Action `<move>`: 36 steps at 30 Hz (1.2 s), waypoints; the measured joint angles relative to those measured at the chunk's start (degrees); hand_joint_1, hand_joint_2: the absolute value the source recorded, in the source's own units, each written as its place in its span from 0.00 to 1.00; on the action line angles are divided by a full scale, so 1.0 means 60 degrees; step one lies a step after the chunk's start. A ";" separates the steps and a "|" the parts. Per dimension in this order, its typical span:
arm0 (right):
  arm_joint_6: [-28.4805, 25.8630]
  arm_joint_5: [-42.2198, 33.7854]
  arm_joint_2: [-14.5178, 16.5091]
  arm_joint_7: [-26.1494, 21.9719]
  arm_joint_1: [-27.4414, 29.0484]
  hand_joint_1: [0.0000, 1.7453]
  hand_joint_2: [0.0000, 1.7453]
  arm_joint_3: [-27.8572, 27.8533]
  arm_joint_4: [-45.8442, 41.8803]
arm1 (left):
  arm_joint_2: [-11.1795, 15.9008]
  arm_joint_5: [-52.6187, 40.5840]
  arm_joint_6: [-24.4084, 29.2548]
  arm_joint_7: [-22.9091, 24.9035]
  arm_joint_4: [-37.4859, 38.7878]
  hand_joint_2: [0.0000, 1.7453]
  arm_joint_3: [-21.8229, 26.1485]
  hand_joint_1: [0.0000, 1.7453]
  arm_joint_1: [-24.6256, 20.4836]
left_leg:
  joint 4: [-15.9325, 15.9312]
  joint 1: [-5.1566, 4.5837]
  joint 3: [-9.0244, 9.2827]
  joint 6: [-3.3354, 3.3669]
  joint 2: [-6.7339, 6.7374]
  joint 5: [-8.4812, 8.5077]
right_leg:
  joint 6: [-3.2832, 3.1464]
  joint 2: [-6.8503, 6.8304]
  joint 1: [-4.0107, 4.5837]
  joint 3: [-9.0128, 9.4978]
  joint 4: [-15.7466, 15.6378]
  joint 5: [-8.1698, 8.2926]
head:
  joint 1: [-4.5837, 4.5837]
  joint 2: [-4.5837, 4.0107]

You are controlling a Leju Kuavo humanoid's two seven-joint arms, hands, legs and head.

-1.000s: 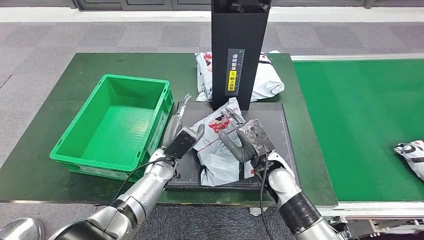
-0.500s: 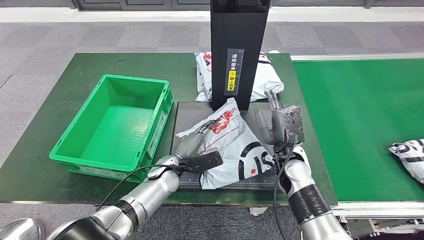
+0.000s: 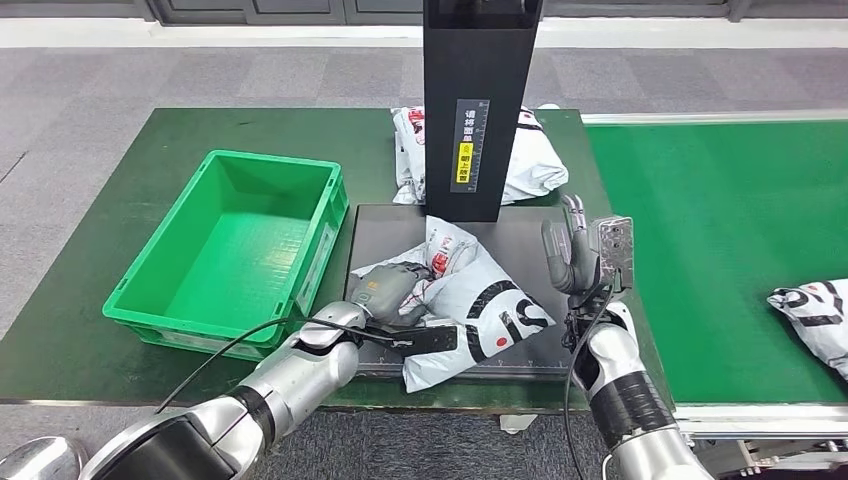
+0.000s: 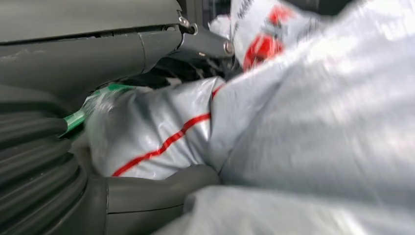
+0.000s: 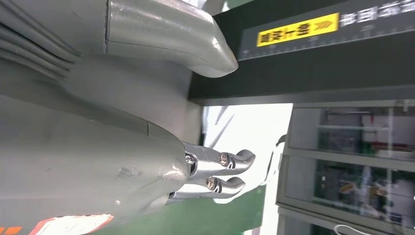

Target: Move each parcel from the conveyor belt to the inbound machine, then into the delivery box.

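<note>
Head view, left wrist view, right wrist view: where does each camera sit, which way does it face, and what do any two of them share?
Head view: high on the body, facing forward and down at the green table; both silver arms show, left hand on the grey parcel, right hand raised.
Left wrist view: behind the left hand, close against the parcel.
Right wrist view: behind the right hand, facing the black scanner column.
Shared: head and left wrist views show the parcel; head and right wrist views show the column.
</note>
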 joint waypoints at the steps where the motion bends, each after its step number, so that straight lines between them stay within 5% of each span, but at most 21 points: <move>1: -0.0047 -0.0020 -0.0006 0.0024 0.0035 0.00 0.00 0.0000 0.0000 | 0.0004 0.0360 0.0440 -0.0340 -0.0038 1.00 0.0167 1.00 0.0039 | 0.0000 0.0000 -0.0002 -0.0003 0.0002 0.0002 | -0.0001 0.0002 0.0001 -0.0005 0.0000 0.0001 | 0.0000 -0.0001; 13: -0.0260 -0.0185 -0.0033 0.0033 0.0426 0.00 0.00 0.0000 -0.0066 | 0.0167 0.1401 0.3247 -0.1881 -0.0939 1.00 0.2481 1.00 0.0068 | 0.0000 0.0003 -0.0031 -0.0009 0.0008 0.0008 | -0.0003 0.0009 0.0002 -0.0037 0.0001 0.0003 | 0.0000 -0.0002; 24: -0.0237 0.0100 0.0007 0.0198 0.0955 0.00 0.00 -0.0072 -0.0692 | 0.0845 -0.4283 0.3481 -0.1351 -0.3610 1.00 0.7498 1.00 -0.0186 | -0.0003 0.0006 -0.0046 -0.0012 0.0061 0.0009 | -0.0013 0.0057 0.0004 -0.0074 0.0007 0.0010 | 0.0000 0.0001; 34: -0.0066 0.0094 -0.0057 0.0234 0.1040 0.00 0.00 -0.0087 -0.0794 | 0.1592 -0.5903 0.3484 -0.0243 -0.4609 1.00 0.9781 1.00 -0.0198 | -0.0003 0.0009 -0.0056 -0.0013 0.0074 0.0009 | -0.0013 0.0071 0.0005 -0.0083 0.0008 0.0010 | 0.0000 0.0000; 35: -0.0051 0.0067 -0.0080 0.0234 0.1043 0.00 0.00 -0.0087 -0.0792 | 0.1716 -0.5947 0.3483 -0.0193 -0.4615 1.00 0.9966 0.95 -0.0196 | -0.0003 0.0010 -0.0057 -0.0013 0.0078 0.0008 | -0.0014 0.0076 0.0005 -0.0087 0.0008 0.0010 | 0.0000 -0.0001; 36: -0.0046 0.0043 -0.0102 0.0234 0.1044 0.00 0.00 -0.0087 -0.0791 | 0.1825 -0.5971 0.3483 -0.0154 -0.4615 1.00 1.0129 0.70 -0.0195 | -0.0003 0.0010 -0.0058 -0.0013 0.0076 0.0008 | -0.0014 0.0076 0.0007 -0.0089 0.0008 0.0010 | 0.0000 0.0000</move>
